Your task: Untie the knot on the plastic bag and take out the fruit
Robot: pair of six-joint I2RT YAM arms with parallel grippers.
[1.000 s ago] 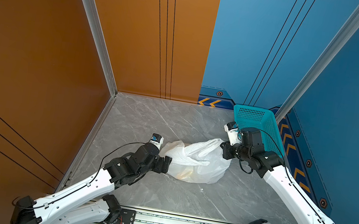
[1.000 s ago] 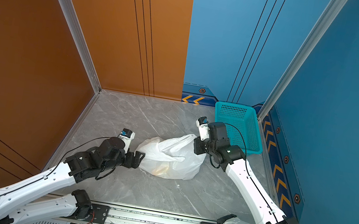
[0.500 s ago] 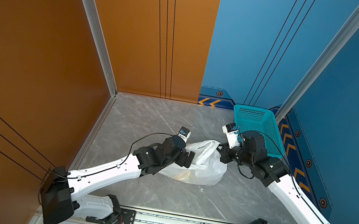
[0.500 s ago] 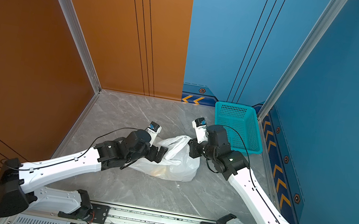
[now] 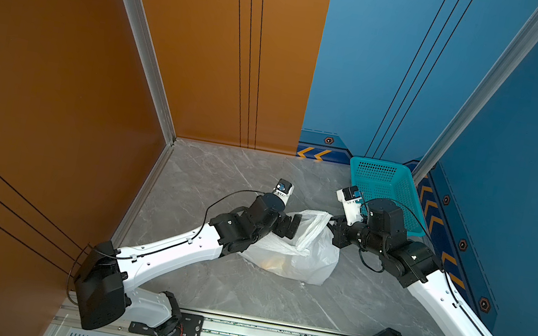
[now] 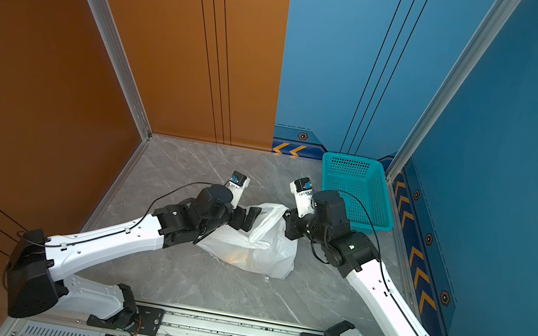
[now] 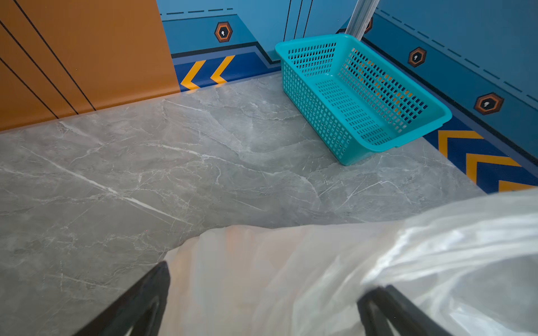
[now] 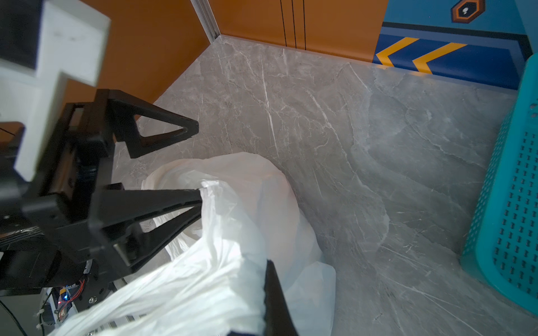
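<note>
The white plastic bag (image 5: pixel 304 260) (image 6: pixel 260 254) lies on the grey marble floor between my two arms. An orange-yellow glow of fruit (image 5: pixel 275 262) shows through its skin; the rest of the fruit is hidden inside. My left gripper (image 5: pixel 289 227) (image 7: pixel 269 282) hangs open over the bag's upper left side, one finger on each side of a fold. A bunched white strand of the bag (image 8: pixel 180 291) is stretched up toward my right gripper (image 5: pixel 332 224) (image 8: pixel 262 293), which is shut on it. I cannot make out the knot itself.
A teal perforated basket (image 5: pixel 387 181) (image 7: pixel 364 96) stands empty at the back right corner, close behind my right wrist. Orange and blue walls close in the floor on three sides. The arms' mounting rail (image 5: pixel 269 335) runs along the front edge.
My left arm has swung from the bag's left side forward and right, and its open jaws now sit over the bag's top. The right gripper stayed shut on the bag and barely moved.
</note>
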